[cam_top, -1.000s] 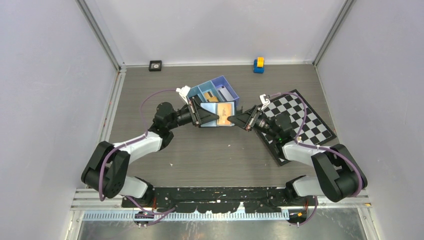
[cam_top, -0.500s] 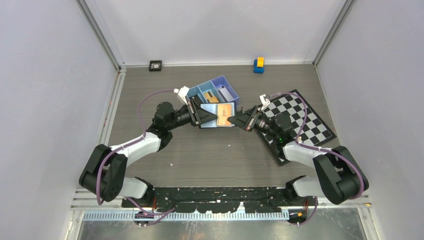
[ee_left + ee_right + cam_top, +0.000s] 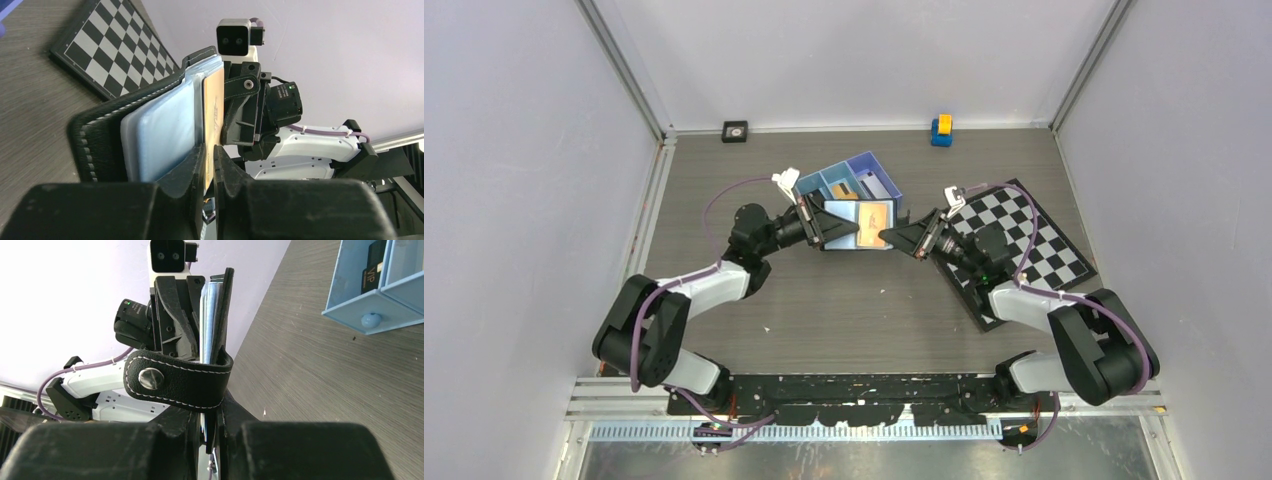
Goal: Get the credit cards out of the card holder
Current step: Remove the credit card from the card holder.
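Though clamping holder (image 3: 842, 212) in right claw (image 3: 892, 238) and pinching card (image 3: 876, 222) in left claw (image 3: 829, 228), aloft beside tray (image 3: 874, 163) toward tabletop's (image 3: 844, 300) far edge, risks losing card off thin edge pinch or yanking holder free.

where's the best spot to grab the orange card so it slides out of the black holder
Pinch the exposed edge of the orange card nearest the left arm, a finger on each flat face, coming from that end. It stands on edge in the open card holder, and the right gripper clamps the holder's far end, while the left gripper already pinches this end of the card. The left gripper looks closed there.
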You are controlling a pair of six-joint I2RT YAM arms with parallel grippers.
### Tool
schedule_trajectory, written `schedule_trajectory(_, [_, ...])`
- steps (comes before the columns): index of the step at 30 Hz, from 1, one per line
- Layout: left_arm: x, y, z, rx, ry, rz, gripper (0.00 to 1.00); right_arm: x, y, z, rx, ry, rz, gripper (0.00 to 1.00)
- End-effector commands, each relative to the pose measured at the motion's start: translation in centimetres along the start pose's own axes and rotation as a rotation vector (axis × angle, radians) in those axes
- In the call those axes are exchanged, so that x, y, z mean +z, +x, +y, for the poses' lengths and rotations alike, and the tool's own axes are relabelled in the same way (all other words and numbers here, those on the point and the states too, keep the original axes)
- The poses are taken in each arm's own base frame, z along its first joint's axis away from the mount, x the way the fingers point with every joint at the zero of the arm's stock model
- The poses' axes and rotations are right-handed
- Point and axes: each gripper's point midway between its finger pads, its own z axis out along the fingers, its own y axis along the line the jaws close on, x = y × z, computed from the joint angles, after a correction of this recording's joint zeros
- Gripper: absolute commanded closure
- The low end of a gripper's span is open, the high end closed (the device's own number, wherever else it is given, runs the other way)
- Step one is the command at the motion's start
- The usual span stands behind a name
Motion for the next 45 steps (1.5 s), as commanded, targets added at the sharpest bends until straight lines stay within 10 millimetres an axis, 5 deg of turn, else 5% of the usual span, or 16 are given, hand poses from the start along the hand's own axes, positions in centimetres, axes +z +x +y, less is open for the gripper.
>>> schedule_trajectory(1, [-0.1, -0.4, -4.2, 0.068, 0.178, 0.002, 0.91, 0.6, -0.8, 2.5, -0.052, -0.089, -0.005, 1.0])
schedule_trajectory(5, [-0.2, -0.5, -6.0, 0.057, 0.286, 0.013, 0.95, 0.9, -0.7, 2.0, -0.03, -0.089, 0.005, 1.0])
schedule_trajectory(11, [0.4, -0.2, -5.2, 0.009, 0.286, 0.052, 0.93, 1.1, -0.6, 2.1, -0.011, -0.109, 0.014, 1.0])
schedule_trajectory(28, [-0.3, 0.2, 0.5, 0.163, -0.157, 0.021, 0.78, 1.0, -0.5, 2.8, -0.042, -0.111, 0.028, 0.99])
schedule_trajectory(35, [0.4, 0.6, -4.1, 0.115, 0.103, 0.051, 0.88, 1.2, -0.4, 1.8, -0.026, -0.081, 0.034, 0.99])
schedule_trajectory(38, [0.1, 0.7, -6.1, 0.115, 0.191, 0.069, 0.9, 1.5, -0.2, 0.7, -0.01, -0.043, 0.043, 0.91])
schedule_trajectory(45, [0.0, 1.0, -7.3, 0.086, 0.238, 0.104, 0.91, 1.7, -0.2, 0.3, -0.006, -0.038, 0.048, 0.89])
